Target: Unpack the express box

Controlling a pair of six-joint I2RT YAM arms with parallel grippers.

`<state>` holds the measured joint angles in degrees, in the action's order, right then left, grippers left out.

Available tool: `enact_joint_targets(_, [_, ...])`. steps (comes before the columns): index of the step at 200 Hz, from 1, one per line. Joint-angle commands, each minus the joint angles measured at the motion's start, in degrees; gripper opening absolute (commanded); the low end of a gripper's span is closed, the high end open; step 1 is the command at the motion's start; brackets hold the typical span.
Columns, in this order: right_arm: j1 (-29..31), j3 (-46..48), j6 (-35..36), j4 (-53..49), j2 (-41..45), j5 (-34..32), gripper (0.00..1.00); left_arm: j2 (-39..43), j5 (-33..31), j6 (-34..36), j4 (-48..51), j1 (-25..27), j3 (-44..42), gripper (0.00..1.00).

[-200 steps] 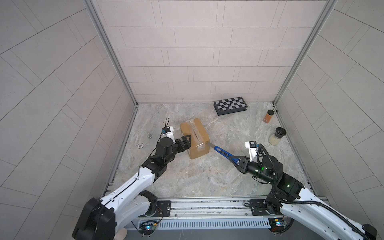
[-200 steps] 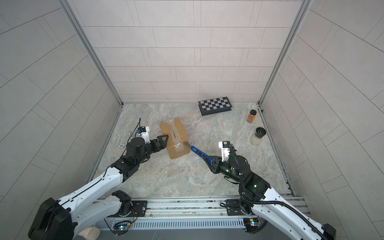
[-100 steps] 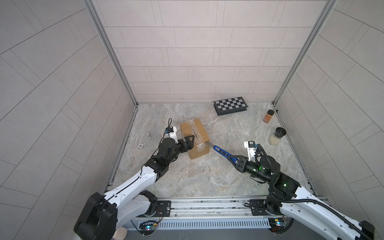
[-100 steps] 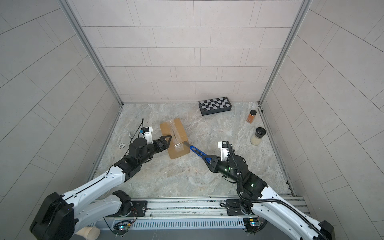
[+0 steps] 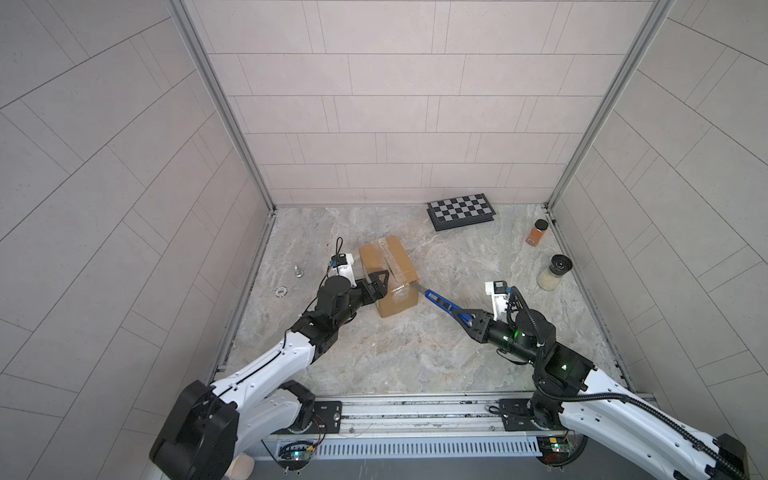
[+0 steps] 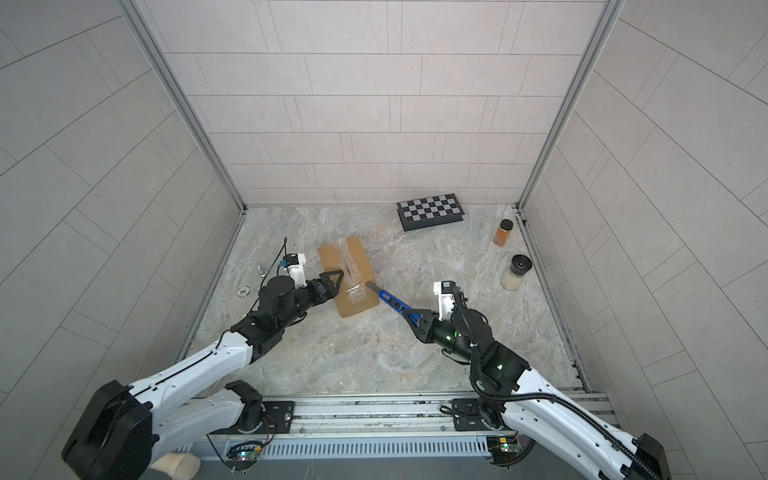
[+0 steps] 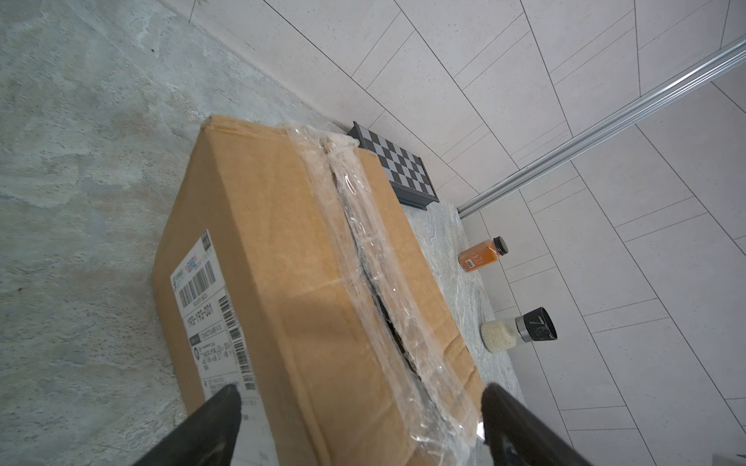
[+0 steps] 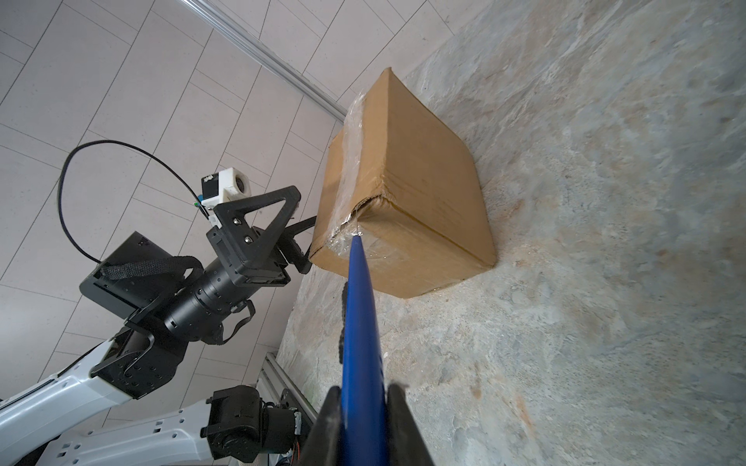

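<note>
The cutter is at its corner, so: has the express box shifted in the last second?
No. In both top views the express box keeps the same place and angle relative to the checkered case by the back wall.

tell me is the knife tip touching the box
Touching. The right wrist view shows the tip of the knife pressed into the box at its taped seam, with no gap.

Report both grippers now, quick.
Left gripper: open, jaws either side of the express box at its near end.
Right gripper: shut on the blue cutter, its tip at the box.
</note>
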<state>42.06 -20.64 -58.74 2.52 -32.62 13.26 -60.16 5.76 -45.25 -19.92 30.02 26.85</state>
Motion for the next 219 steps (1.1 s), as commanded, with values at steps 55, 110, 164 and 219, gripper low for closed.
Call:
enact_joint_targets(55, [0.2,-1.2,-0.4,0.7,0.7,-0.5,0.0,-0.9,0.3,-0.1,-2.0,0.2,-1.2,0.95])
enact_joint_targets(110, [0.1,-1.8,0.0,-0.7,0.8,-0.4,0.0,-1.1,0.2,-0.3,-2.3,0.2,-1.6,0.95])
enact_joint_targets(164, [0.1,-2.1,0.5,-2.2,1.6,-0.5,0.0,-1.4,0.1,-0.4,-2.8,0.2,-2.0,0.95])
enact_joint_targets(219, [0.0,-2.4,0.4,-2.0,1.6,-0.5,0.0,-1.5,0.1,-0.5,-3.0,0.2,-2.4,0.95])
